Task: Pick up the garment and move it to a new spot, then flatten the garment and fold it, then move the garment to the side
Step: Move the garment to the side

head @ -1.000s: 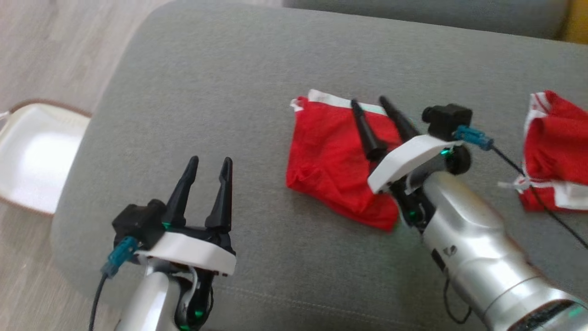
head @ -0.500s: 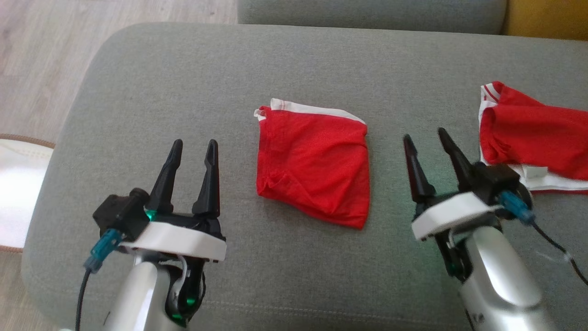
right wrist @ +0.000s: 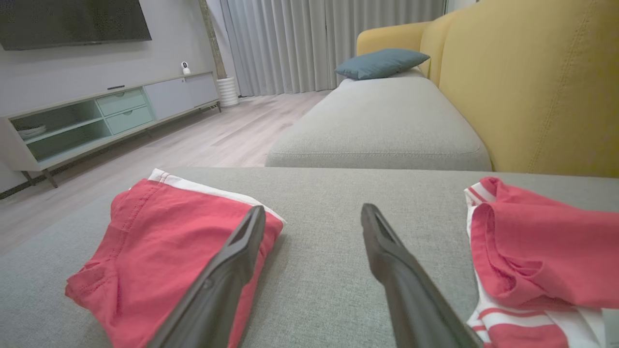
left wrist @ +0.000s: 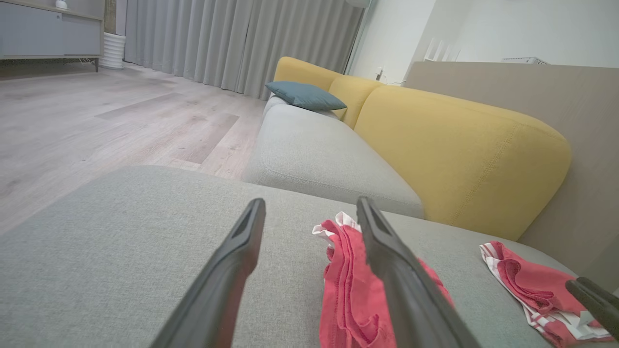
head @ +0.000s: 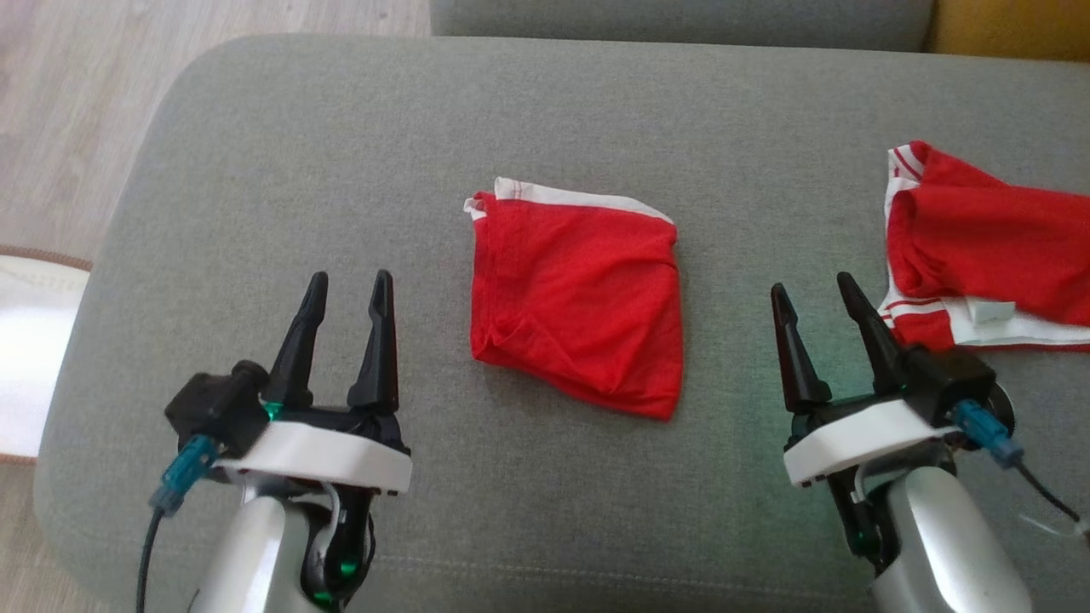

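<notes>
Left fingers: spread wide, nothing between them, held above the grey sofa cushion. Right fingers: likewise spread wide and empty.

Garment: red with a white band along its far edge, lying flat on the cushion as a compact folded packet, between the two pairs of fingers and touching neither.

Second red garment: white-striped, rumpled, near the right fingers.

Step, as judged: the fold looks complete; what is left is moving the packet to the side. It could instead be that the packet sits where it belongs and the rumpled piece comes next; the pictures do not settle this.

Next move calls for: a low approach to one edge of the packet and a pinch through all layers, so the fold does not open when it is lifted or slid.

Hard to make out:
- The head view's right edge cuts off the second garment.
- The layer count inside the fold cannot be told.
- In the left wrist view one finger covers part of the packet.
- A pale object on the floor at the left is cut off and unidentified.
</notes>
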`<state>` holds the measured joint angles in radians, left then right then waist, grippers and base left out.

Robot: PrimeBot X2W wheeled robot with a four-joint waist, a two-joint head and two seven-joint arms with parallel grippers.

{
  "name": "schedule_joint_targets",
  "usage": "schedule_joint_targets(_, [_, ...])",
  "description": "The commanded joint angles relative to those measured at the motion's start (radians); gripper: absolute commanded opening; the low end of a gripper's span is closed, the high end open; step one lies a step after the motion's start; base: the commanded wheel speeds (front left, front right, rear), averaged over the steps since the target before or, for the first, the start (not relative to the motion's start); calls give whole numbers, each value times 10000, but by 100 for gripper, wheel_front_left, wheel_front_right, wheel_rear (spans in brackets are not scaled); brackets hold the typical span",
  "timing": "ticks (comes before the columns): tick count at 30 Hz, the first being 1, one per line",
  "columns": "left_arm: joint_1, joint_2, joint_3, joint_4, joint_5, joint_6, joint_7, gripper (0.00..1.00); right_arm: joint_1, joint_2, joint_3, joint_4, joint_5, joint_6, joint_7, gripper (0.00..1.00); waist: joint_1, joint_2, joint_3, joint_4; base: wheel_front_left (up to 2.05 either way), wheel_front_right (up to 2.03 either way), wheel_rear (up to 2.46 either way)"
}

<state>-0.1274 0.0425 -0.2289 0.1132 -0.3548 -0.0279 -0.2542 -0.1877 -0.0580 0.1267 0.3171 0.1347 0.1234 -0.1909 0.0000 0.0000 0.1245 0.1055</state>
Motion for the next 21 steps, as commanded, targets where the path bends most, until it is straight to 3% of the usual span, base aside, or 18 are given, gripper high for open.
schedule_joint_targets(1, [-343,77,273,-305,-37,-63,-76,100,-183,78,181,-367,166,73,108,100,0,0,86,80,0,0,0])
schedule_joint_targets(14, [-639,77,-143,-72,-187,-187,-76,100,-1262,78,1074,1096,1298,73,1242,100,0,0,873,926,0,0,0])
schedule_joint_targets(21, [-857,77,-288,-44,-278,-210,-76,100,-2056,78,1349,2380,1224,73,1341,100,0,0,1259,1390,0,0,0])
